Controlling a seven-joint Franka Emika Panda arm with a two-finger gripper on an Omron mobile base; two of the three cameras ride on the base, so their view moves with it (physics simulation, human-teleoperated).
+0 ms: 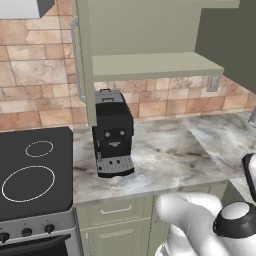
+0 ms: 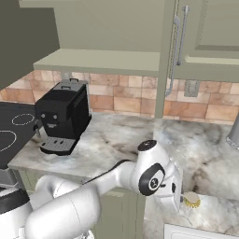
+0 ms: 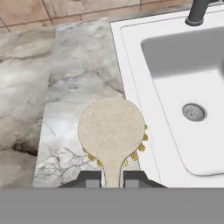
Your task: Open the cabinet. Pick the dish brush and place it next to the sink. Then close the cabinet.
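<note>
Standing open, cabinet [image 1: 150, 65] above coffee machine [image 1: 113, 134] on marble worktop [image 3: 74, 74]. Hand [image 3: 112, 179] pinches dish brush [image 3: 111, 129] by handle, brush head over worktop edge, just beside white sink [image 3: 183, 87].

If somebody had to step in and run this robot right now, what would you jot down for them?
Gripper: shut on the dish brush, fingers on its handle, held low over the marble counter just beside the sink.
Cabinet: both doors swung open, shelf bare.
Done: cabinet opened, brush taken out and carried to the sink's edge.
Left: set the brush on the counter next to the sink, release, then shut both cabinet doors.
Also there: a black coffee machine under the cabinet.
</note>
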